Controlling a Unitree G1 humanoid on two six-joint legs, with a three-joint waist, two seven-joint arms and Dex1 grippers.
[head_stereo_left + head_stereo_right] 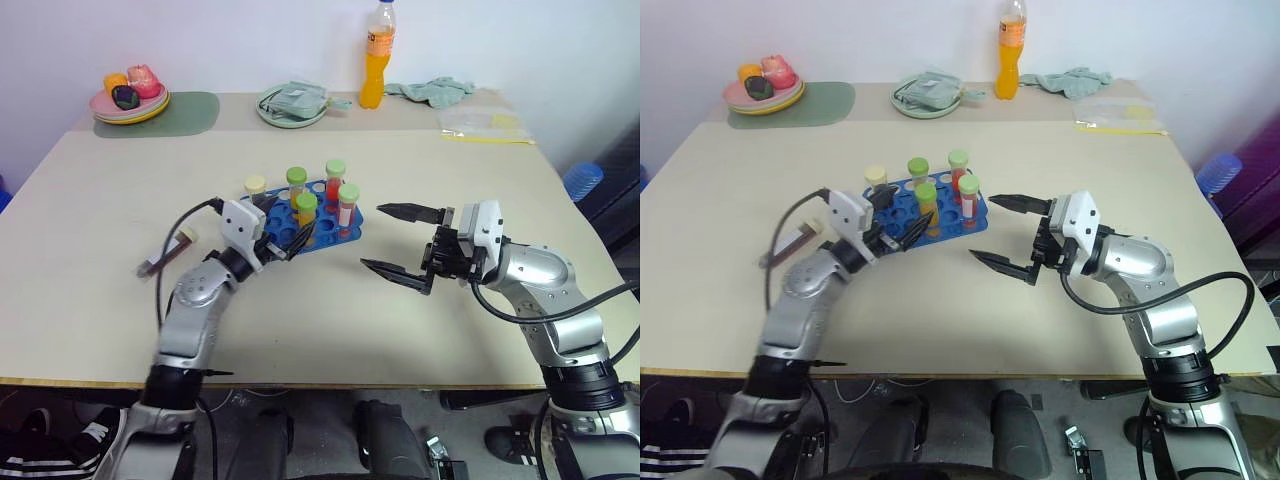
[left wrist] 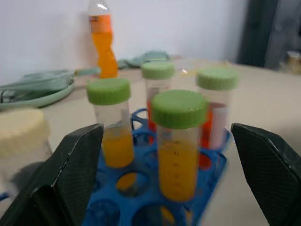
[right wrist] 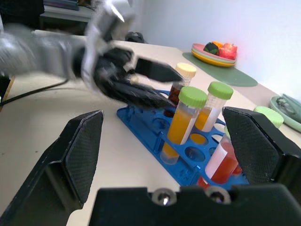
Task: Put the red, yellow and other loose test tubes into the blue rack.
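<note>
Left gripper (image 1: 283, 244) has its jaws apart and empty, tips over the blue rack (image 1: 283, 222), where 5 capped tubes stand upright: 2 yellow-orange (image 1: 305, 216), 2 red (image 1: 347, 207), 1 cream-capped (image 1: 255, 186). Right gripper (image 1: 395, 240), w/ jaws wide and empty, hangs near the rack's other end. Dark tube (image 1: 168, 250) lies on table (image 1: 330, 320) outboard of left arm.
</note>
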